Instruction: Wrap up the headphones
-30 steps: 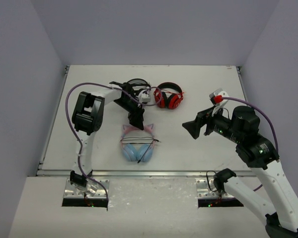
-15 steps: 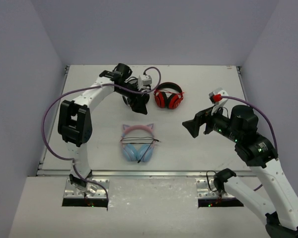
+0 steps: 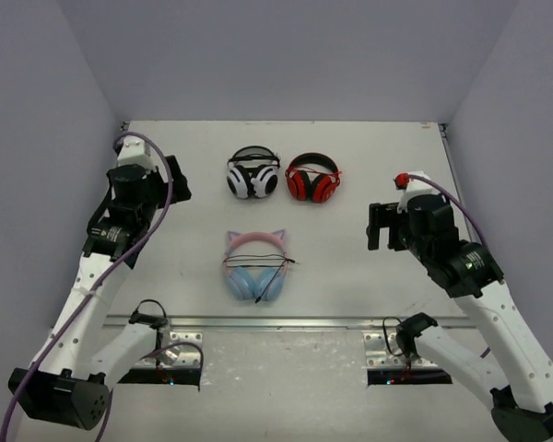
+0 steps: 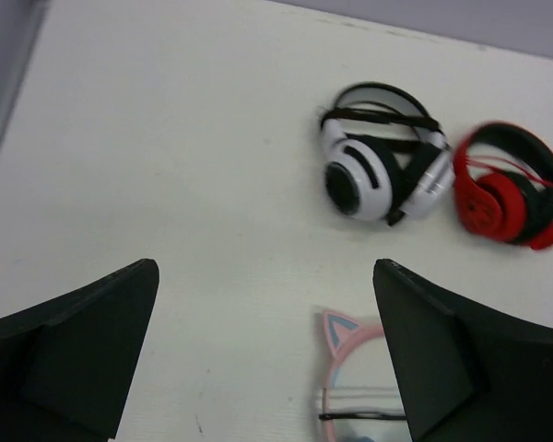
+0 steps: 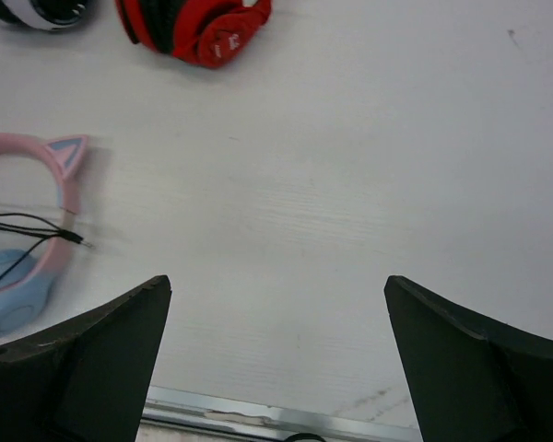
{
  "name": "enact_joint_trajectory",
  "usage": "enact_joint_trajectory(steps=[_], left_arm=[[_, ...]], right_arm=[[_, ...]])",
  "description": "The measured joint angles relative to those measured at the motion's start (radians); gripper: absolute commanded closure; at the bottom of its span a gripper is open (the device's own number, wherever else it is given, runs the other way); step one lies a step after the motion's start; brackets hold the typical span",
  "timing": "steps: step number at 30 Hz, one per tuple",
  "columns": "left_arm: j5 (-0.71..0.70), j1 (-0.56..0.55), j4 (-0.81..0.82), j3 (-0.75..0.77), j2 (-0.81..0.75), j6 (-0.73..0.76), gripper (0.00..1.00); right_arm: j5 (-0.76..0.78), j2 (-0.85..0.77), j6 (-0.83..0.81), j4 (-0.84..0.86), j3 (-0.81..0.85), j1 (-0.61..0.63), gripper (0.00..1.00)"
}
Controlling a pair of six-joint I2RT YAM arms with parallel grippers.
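The headphones (image 3: 255,268) lie in the middle of the table, with light blue ear cups, a pink cat-ear headband and the black cable (image 3: 259,262) drawn across them. My left gripper (image 3: 175,179) is open and empty, raised well to their upper left. In the left wrist view (image 4: 265,267) a pink cat ear (image 4: 336,327) shows at the bottom edge. My right gripper (image 3: 376,226) is open and empty, raised to their right. The right wrist view (image 5: 276,281) shows the headband (image 5: 66,180), a blue cup (image 5: 14,296) and the cable end (image 5: 37,228) at far left.
White-and-black headphones (image 3: 252,173) (image 4: 380,166) and red-and-black headphones (image 3: 313,178) (image 4: 511,184) (image 5: 198,23) lie side by side behind the blue pair. A metal rail (image 3: 276,322) (image 5: 258,412) runs along the table's near edge. Grey walls enclose the left, back and right sides.
My left arm has swung back from over the white-and-black headphones to the left side. My right gripper has drawn back and turned downward. The headphones have not moved.
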Motion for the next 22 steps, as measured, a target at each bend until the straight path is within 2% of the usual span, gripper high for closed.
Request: enact_joint_trajectory(steps=[4,8,11,15,22], left_arm=[[-0.260,0.002,-0.013,-0.125,-0.107,-0.084,0.00],[-0.358,0.002,-0.049,-0.265,-0.250,-0.103,0.00],[-0.400,0.002,-0.051,-0.293,-0.356,-0.107,0.00],[-0.421,0.002,-0.015,-0.290,-0.425,-0.107,0.00],[-0.417,0.002,-0.001,-0.291,-0.399,-0.106,0.00]], right_arm=[[0.122,-0.042,0.016,-0.061,-0.031,0.000,0.01],[0.167,-0.154,0.024,-0.076,-0.086,0.000,0.01],[0.188,-0.194,0.025,-0.080,-0.104,0.000,0.01],[0.212,-0.188,0.024,-0.081,-0.135,0.000,0.01],[0.222,-0.184,0.024,-0.080,-0.144,0.000,0.01]])
